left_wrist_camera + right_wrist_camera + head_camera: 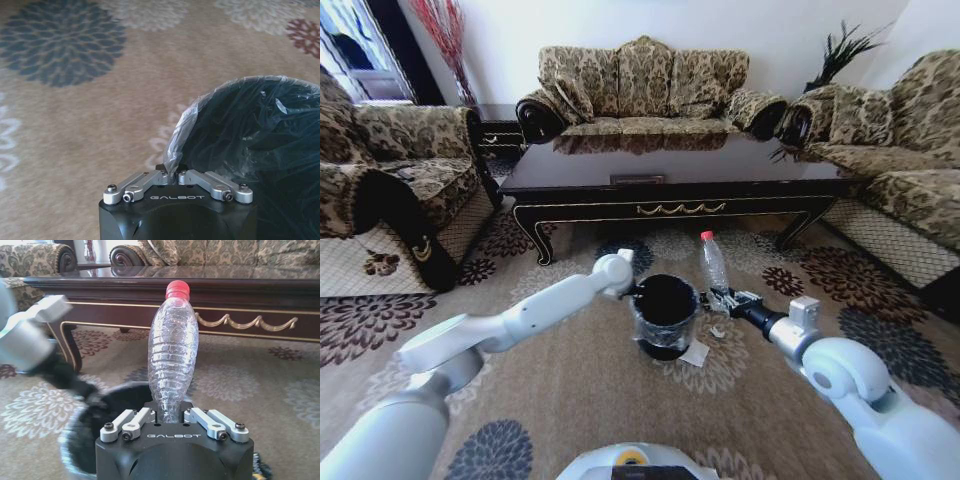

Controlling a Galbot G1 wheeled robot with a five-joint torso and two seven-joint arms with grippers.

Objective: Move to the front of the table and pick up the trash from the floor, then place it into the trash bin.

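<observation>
Right wrist view: clear ribbed red-capped bottle (170, 365)

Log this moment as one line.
left gripper: shut on bin liner | right gripper: shut on bottle, upright beside bin | white scraps on floor

Bin and scraps on the carpet before the table, bottle held above it

The black bin (664, 314), wrapped in shiny liner, stood upright on the flowered carpet (570, 380) in front of the dark table (670, 172). Just right of the bin, a clear ribbed bottle (714, 263) with a red cap stood upright above the carpet. White paper (694, 353) lay flat at the bin's base, a tiny white scrap (717, 332) near it.
</observation>
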